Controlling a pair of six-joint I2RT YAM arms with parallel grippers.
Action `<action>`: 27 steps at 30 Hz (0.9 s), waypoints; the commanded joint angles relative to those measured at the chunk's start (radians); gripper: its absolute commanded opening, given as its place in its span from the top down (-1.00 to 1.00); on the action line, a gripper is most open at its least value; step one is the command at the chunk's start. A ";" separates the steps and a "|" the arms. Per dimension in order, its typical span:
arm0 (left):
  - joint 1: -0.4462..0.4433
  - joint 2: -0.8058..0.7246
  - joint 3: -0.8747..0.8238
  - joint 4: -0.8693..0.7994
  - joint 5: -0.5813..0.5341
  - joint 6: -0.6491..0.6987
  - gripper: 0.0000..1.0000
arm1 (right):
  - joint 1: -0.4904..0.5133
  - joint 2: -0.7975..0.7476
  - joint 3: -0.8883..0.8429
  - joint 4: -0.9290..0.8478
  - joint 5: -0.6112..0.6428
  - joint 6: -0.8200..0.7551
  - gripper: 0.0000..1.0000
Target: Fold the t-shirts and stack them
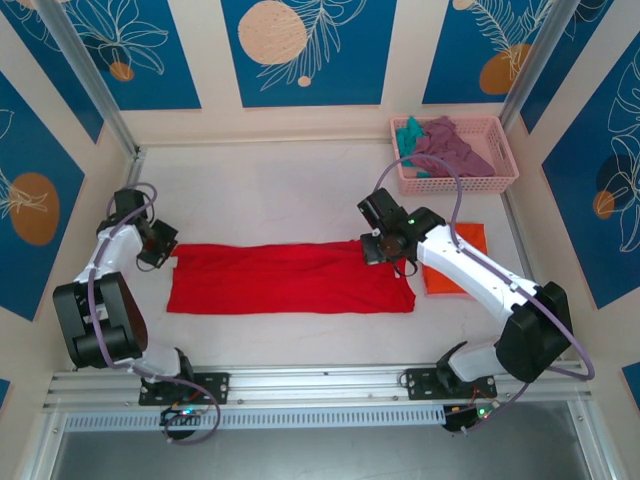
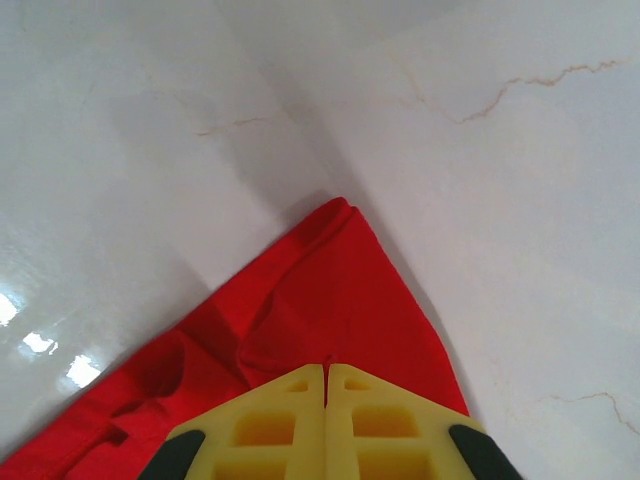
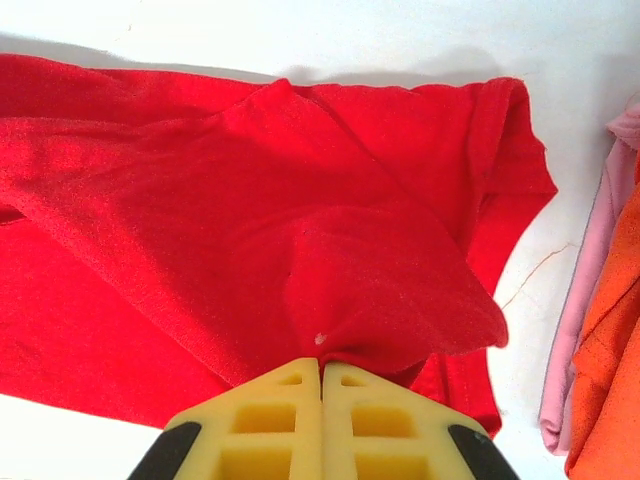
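The red t-shirt (image 1: 285, 280) lies stretched flat across the middle of the table as a long band. My left gripper (image 1: 165, 250) is shut on its left corner, and in the left wrist view the yellow fingers (image 2: 270, 425) pinch a fold of the red t-shirt (image 2: 330, 300). My right gripper (image 1: 378, 250) is shut on the shirt's upper right edge, where the red t-shirt (image 3: 300, 230) bunches up at the fingers (image 3: 270, 420). The orange t-shirt (image 1: 468, 258) lies folded to the right, partly under the right arm. The mauve-purple t-shirt (image 1: 452, 148) and the teal t-shirt (image 1: 408, 132) sit in the basket.
The pink lattice basket (image 1: 455, 181) stands at the back right corner. A pink cloth edge (image 3: 590, 290) shows beside the orange t-shirt (image 3: 610, 330) in the right wrist view. Walls close in the table on three sides, and a metal rail (image 1: 320, 385) runs along the near edge.
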 commanded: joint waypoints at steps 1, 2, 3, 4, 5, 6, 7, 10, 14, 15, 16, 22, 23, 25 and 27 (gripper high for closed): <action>0.022 -0.030 -0.014 -0.030 -0.023 0.006 1.00 | 0.008 -0.060 -0.010 -0.049 -0.005 0.029 1.00; 0.023 -0.035 -0.014 -0.031 -0.022 0.006 1.00 | 0.009 -0.067 -0.009 -0.054 -0.004 0.031 1.00; 0.026 -0.039 -0.011 -0.033 -0.020 0.006 1.00 | 0.009 -0.078 -0.009 -0.057 -0.002 0.032 1.00; 0.029 -0.041 -0.007 -0.034 -0.018 0.006 1.00 | 0.009 -0.084 -0.007 -0.059 0.000 0.033 1.00; 0.033 -0.043 0.000 -0.036 -0.015 0.006 1.00 | 0.009 -0.089 -0.004 -0.060 0.002 0.034 1.00; 0.033 -0.043 0.007 -0.039 -0.014 0.004 1.00 | 0.009 -0.092 0.000 -0.059 0.001 0.034 1.00; 0.033 -0.043 0.012 -0.040 -0.012 0.004 1.00 | 0.009 -0.092 0.004 -0.058 0.001 0.033 1.00; 0.034 -0.045 0.019 -0.045 -0.008 0.003 1.00 | 0.012 -0.093 0.012 -0.057 -0.007 0.032 1.00; 0.034 -0.070 0.000 -0.060 -0.012 0.002 1.00 | 0.021 -0.095 -0.005 -0.063 -0.006 0.041 1.00; 0.034 -0.081 -0.009 -0.063 -0.016 0.001 1.00 | 0.022 -0.095 -0.014 -0.063 -0.006 0.044 1.00; 0.033 -0.093 -0.018 -0.065 -0.017 0.000 1.00 | 0.022 -0.095 -0.022 -0.063 -0.008 0.047 1.00; 0.033 -0.135 -0.070 -0.082 -0.029 0.012 1.00 | 0.024 -0.094 -0.073 -0.051 -0.030 0.069 1.00; 0.033 -0.139 -0.079 -0.081 -0.029 0.012 1.00 | 0.025 -0.093 -0.083 -0.046 -0.031 0.074 1.00; 0.033 -0.145 -0.098 -0.083 -0.031 0.011 1.00 | 0.026 -0.089 -0.102 -0.036 -0.039 0.079 1.00; 0.033 -0.155 -0.118 -0.089 -0.035 0.010 1.00 | 0.026 -0.080 -0.122 -0.023 -0.044 0.084 1.00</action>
